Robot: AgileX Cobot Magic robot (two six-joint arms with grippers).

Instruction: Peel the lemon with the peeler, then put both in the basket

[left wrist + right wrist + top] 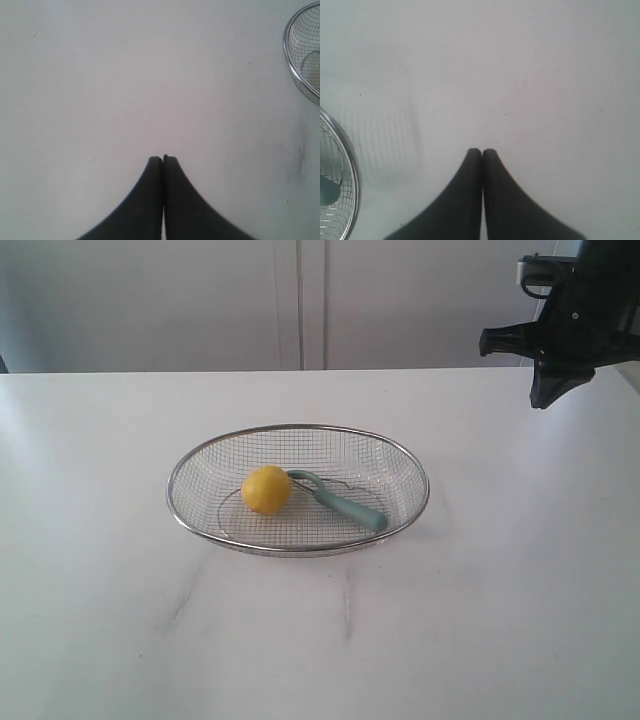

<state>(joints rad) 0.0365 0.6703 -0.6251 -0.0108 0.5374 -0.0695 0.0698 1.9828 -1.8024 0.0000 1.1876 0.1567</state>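
Shiny wire-mesh metal basket (400,455); smooth, faintly streaked white table (500,620).

The basket (300,551) sits on the table (500,630) near the middle of the frame, a little left of centre. Inside it the lemon (266,489) lies left of the basket's middle. The peeler (345,504) lies to the lemon's right, its head just beside the lemon and its handle running toward the basket's lower right wall. The right gripper (543,398) hangs in the upper right corner, well apart from the basket.
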